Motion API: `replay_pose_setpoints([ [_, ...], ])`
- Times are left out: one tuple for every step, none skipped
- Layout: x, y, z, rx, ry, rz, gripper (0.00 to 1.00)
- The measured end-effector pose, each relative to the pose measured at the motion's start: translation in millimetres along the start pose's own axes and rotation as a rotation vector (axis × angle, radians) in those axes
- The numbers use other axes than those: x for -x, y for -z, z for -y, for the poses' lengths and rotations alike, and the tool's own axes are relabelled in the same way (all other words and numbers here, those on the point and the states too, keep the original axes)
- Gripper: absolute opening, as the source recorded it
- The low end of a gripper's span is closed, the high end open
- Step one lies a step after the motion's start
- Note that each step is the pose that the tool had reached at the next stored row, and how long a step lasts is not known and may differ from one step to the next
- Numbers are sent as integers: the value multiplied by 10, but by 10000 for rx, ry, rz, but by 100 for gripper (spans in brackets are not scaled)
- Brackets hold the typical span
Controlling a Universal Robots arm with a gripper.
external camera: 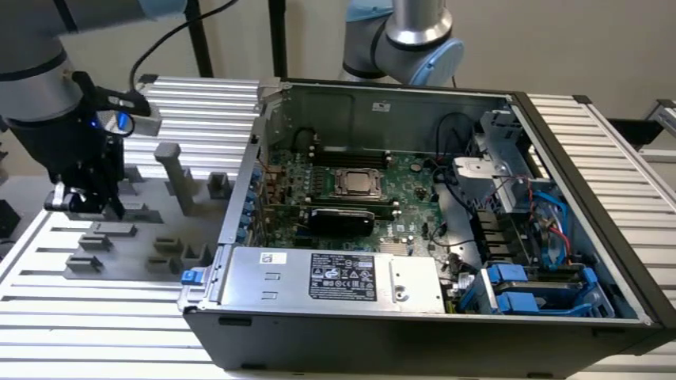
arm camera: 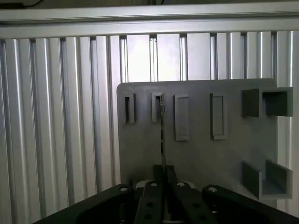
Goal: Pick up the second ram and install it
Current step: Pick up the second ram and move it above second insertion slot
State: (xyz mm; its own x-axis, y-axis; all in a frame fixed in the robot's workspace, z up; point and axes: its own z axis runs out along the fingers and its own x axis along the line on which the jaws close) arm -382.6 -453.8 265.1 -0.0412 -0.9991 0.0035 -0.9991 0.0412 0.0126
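The second ram (arm camera: 163,135) appears edge-on as a thin dark line, running from a slot of the grey holder plate (arm camera: 196,154) up into my gripper (arm camera: 164,186). Both black fingers (arm camera: 152,196) press against the stick from either side, so the gripper is shut on it. In the exterior view the gripper (external camera: 90,204) hangs low over the holder plate (external camera: 158,237), at the exterior view's left of the open computer case (external camera: 253,158). Inside the case lies the green motherboard (external camera: 407,194), with long black slots (external camera: 349,157) at its far side.
Grey blocks and posts (external camera: 174,178) stand up from the holder plate. A silver power supply (external camera: 338,277) fills the case's near side, and blue drive brackets and cables (external camera: 528,285) sit at the exterior view's right. Another arm (external camera: 407,39) stands behind the case. The table is ribbed aluminium (external camera: 95,317).
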Motion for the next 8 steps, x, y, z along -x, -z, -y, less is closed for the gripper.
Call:
replay_pose_setpoints([
  [0,44,0,-2,0,2,0],
  [0,90,-1,-1,0,1,0],
  [0,135,-2,-1,0,0,0],
  [-1,181,-2,-1,0,0,0],
  [-1,226,-1,-1,1,0,0],
  [-1,271,1,-1,1,0,0],
  [-1,316,5,-1,2,1,0],
  [-1,361,10,-1,2,0,0],
])
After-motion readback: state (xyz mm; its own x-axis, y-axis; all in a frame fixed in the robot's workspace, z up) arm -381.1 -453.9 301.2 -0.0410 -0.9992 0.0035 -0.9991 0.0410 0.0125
